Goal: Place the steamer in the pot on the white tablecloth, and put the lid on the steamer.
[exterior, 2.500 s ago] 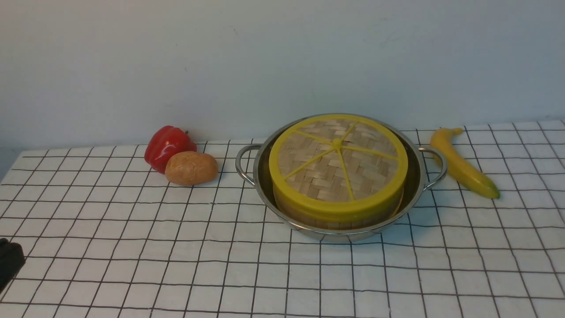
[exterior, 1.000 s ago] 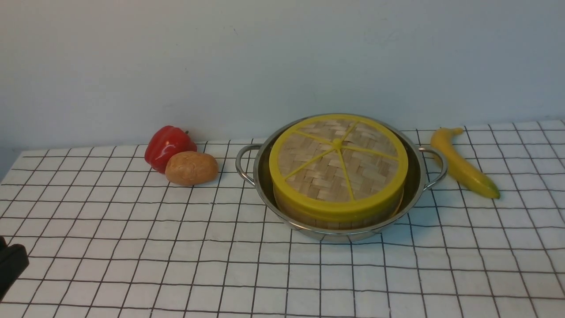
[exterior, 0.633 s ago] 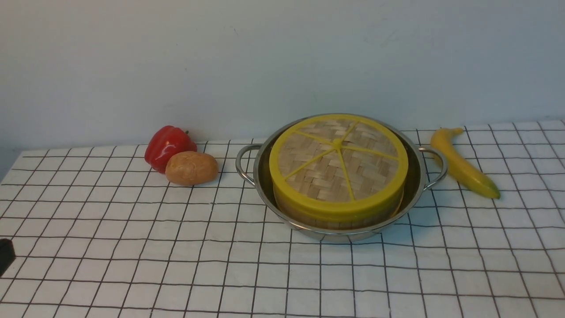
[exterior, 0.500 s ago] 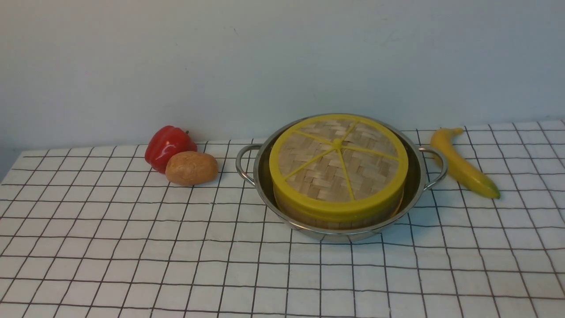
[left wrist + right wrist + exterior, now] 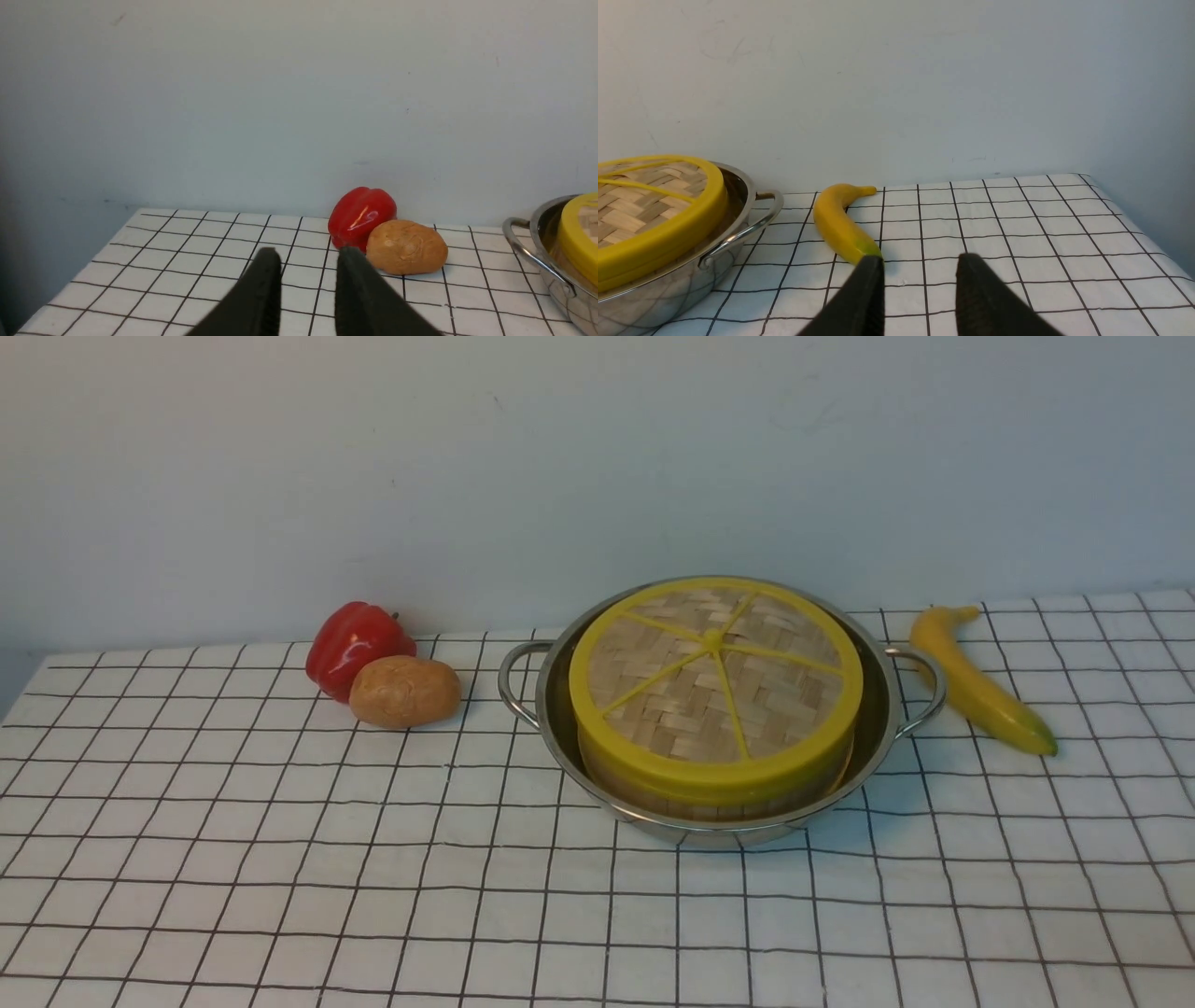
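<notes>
The shiny steel pot (image 5: 882, 709) stands on the white tablecloth (image 5: 280, 896) right of centre. Inside it sits the steamer (image 5: 653, 800), of which only a strip of bamboo side shows. The woven lid (image 5: 714, 686) with its yellow rim and spokes lies flat on top of the steamer. Neither gripper appears in the front view. In the left wrist view my left gripper (image 5: 308, 254) is open over bare cloth, far from the pot (image 5: 537, 252). In the right wrist view my right gripper (image 5: 920, 261) is open and holds nothing, off to the side of the pot (image 5: 752, 224).
A red pepper (image 5: 355, 644) and a potato (image 5: 404, 691) lie together left of the pot, near the wall. A banana (image 5: 980, 686) lies just right of the pot's right handle. The cloth ends at the table's left and right edges.
The dark tip of my left gripper, seen at the front view's lower left edge, has slid out of that view. Pot, steamer and lid have not moved.
</notes>
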Robot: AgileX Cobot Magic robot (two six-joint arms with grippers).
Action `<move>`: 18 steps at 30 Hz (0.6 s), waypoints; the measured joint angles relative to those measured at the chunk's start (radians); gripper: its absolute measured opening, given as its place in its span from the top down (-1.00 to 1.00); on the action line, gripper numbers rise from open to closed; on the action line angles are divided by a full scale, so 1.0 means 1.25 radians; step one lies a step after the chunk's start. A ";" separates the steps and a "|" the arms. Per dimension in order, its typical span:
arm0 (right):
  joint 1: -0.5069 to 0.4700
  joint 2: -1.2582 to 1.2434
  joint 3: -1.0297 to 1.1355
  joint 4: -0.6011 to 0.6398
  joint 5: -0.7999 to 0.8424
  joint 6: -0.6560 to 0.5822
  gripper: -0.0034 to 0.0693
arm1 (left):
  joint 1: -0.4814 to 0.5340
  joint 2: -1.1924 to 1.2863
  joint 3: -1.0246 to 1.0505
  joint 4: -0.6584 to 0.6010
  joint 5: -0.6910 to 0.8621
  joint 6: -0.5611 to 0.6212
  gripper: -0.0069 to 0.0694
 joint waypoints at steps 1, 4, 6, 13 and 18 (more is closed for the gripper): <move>0.000 0.000 0.000 0.000 0.000 0.000 0.25 | 0.000 -0.015 0.011 0.000 -0.005 -0.004 0.36; 0.000 0.000 0.000 0.000 0.001 0.000 0.25 | 0.000 -0.026 0.023 0.000 -0.014 -0.010 0.34; 0.000 0.000 0.000 0.000 0.001 0.000 0.25 | 0.000 -0.028 0.026 0.000 -0.017 -0.011 0.34; 0.000 0.000 0.000 0.000 0.001 0.001 0.25 | 0.000 -0.029 0.027 0.002 -0.018 -0.012 0.32; 0.000 0.000 0.000 0.000 0.001 0.001 0.25 | 0.000 -0.029 0.041 0.002 -0.018 -0.008 0.29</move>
